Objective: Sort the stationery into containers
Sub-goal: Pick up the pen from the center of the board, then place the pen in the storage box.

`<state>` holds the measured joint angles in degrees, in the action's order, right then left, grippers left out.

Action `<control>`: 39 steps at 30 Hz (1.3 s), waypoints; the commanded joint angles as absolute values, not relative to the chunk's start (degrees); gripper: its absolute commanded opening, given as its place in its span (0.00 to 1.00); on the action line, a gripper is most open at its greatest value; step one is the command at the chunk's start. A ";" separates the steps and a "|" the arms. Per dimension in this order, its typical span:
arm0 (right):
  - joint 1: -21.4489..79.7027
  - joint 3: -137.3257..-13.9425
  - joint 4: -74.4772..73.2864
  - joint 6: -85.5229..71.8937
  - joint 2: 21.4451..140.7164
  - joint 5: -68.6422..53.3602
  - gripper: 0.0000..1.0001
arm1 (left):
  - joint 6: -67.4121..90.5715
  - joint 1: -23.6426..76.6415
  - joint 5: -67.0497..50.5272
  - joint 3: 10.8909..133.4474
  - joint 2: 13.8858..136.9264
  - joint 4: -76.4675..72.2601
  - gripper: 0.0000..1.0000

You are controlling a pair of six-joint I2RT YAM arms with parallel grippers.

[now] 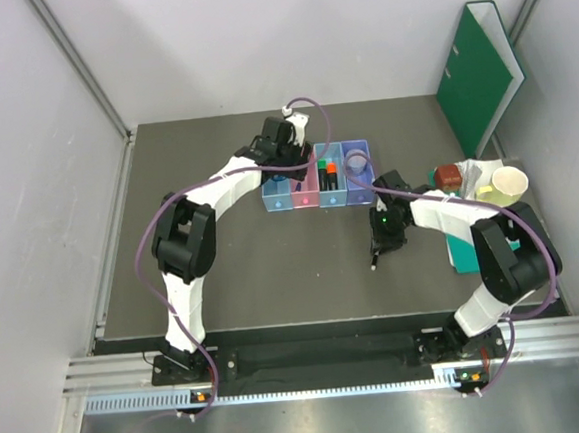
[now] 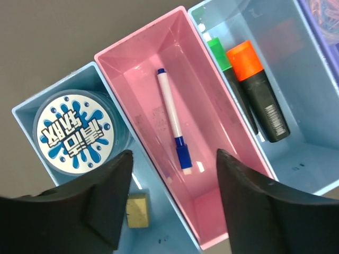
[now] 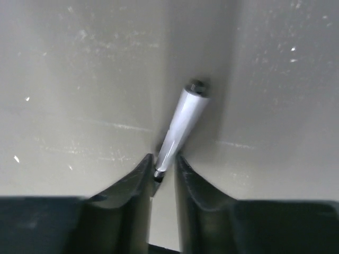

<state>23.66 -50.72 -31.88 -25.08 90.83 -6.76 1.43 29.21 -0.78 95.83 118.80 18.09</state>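
Robot lab cell, white panels point(image 1: 27, 197), aluminium rail point(image 1: 331, 359)

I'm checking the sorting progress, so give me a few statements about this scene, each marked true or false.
The blue-capped pen lies in the pink tray. True.
The left hand grips the round tin. False: it is open above the pink tray, and the tin sits free in the light blue end tray.
The green-capped highlighter and the orange-capped highlighter share the other light blue tray. True.
The right hand is empty. False: it is shut on a white pen.
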 commanded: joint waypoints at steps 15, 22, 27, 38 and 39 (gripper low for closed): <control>27.24 -55.36 -33.40 -20.66 85.36 -1.15 0.00 | -1.21 28.48 -5.70 94.75 107.41 23.64 0.75; 29.62 -59.32 -34.28 -16.18 79.19 -2.54 0.00 | -6.41 28.39 -7.91 85.53 95.12 28.12 0.78; 30.15 -65.29 -33.84 -11.52 77.17 -4.65 0.00 | -9.93 27.95 -8.26 78.67 88.34 31.29 0.86; 30.06 -90.48 -29.01 -6.68 93.06 -7.20 0.00 | -15.46 21.28 -10.19 68.82 77.00 35.68 0.99; 30.15 -92.53 -28.83 -6.42 96.90 -7.47 0.00 | -15.90 20.83 -11.07 68.56 76.56 35.94 0.99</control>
<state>29.52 -82.67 -32.60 -9.02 87.96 -5.91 -12.71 23.11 -8.25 69.45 80.88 34.79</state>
